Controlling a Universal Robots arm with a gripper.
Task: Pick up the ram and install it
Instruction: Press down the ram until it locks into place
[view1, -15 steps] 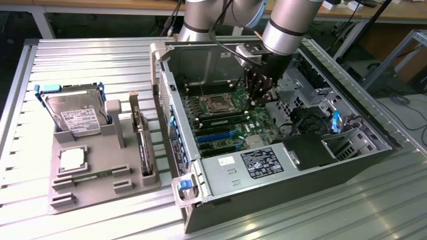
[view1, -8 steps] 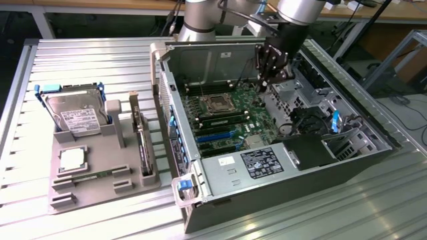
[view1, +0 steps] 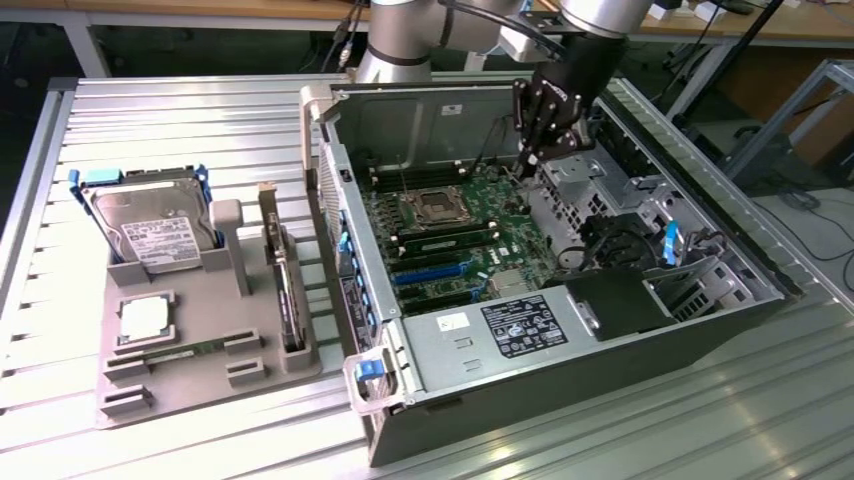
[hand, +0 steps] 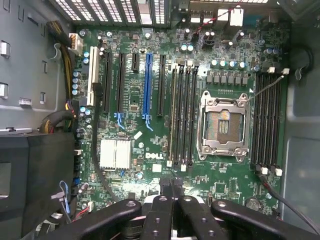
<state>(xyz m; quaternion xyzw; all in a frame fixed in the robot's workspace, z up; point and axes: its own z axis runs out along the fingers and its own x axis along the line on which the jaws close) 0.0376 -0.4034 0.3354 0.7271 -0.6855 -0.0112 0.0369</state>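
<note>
Wrist view: gripper (hand: 170, 186) with the two fingers pressed together tip to tip, nothing visible between them, poised over the motherboard (hand: 150, 130) near the ends of the black memory slots (hand: 183, 115), beside the open processor socket (hand: 223, 122). Exterior view: same gripper (view1: 527, 165) lowered into the open computer case (view1: 574, 330), tips near the board at the far end, closed and apparently empty. Outward, on the exterior view's left, well apart from the case: grey parts tray (view1: 174, 385) on the slatted table (view1: 160, 110), carrying an upright hard drive (view1: 147, 225), an expansion card (view1: 283, 270) on edge, a square silver-topped processor chip (view1: 144, 318) and, just in front of that chip, the ram (view1: 180, 352), lying low and lengthwise between small grey holders, untouched. Handling of the ram, judged: light, thin and stiff, yet brittle under bending or twisting; chips and contact edge best left alone; flat faces slippery for metal fingers. Best hold, judged: across the thickness at mid-length, on the long upper edge, for balance and a straight, level seat in a slot.
</note>
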